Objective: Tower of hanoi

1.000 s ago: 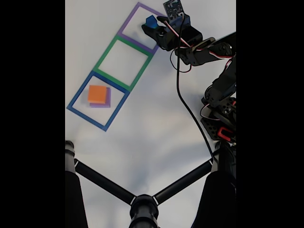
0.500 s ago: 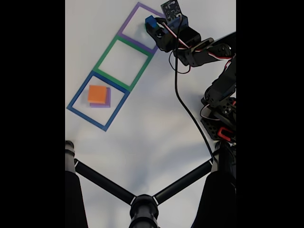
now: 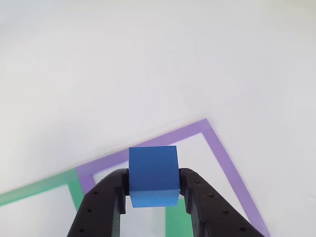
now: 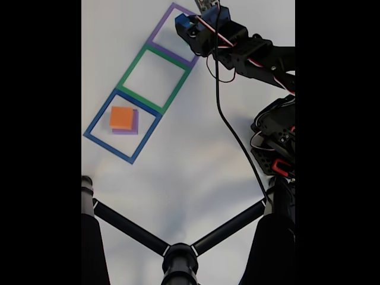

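Since the earlier fixed-view frames the arm has swung up & left w/ its load, but the gripper (image 4: 185,24) still sits over the purple square's (image 4: 161,27) far end; orange-on-purple stack hasn't shifted. Gripper (image 3: 154,190) is clamped on the small blue cube (image 3: 153,174), fingers pressing both side faces. Whether it's lifted clear of the white table (image 3: 148,59) I can't tell. Orange block (image 4: 122,117) rests on the purple block (image 4: 135,126) in the blue square (image 4: 95,122); green square (image 4: 130,65) is bare. Step looks like: smallest piece mid-transfer. Next move prob. needs a carry to the chosen square, centred lowering, then release.
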### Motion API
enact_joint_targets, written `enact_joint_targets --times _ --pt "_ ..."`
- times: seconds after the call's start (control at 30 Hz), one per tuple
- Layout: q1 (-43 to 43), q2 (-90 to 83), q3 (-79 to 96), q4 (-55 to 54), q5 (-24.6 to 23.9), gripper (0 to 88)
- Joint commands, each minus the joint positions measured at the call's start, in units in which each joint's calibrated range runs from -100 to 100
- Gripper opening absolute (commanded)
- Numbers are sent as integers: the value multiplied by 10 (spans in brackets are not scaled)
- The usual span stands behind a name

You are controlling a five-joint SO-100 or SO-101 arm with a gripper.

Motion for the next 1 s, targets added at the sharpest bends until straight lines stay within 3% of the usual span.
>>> enact_joint_targets --times 0.0,0.13,0.43,0.63,0.83,0.97 --pt "-25 -121 -152 322 2 28" --pt "-56 -164 -252 482 2 28" --pt "-149 -198 -476 781 -127 27" --pt "-200 -192 -597 903 -195 33" --pt "-227 -209 -528 875 -189 38" --pt "-223 -234 -379 744 -114 40"
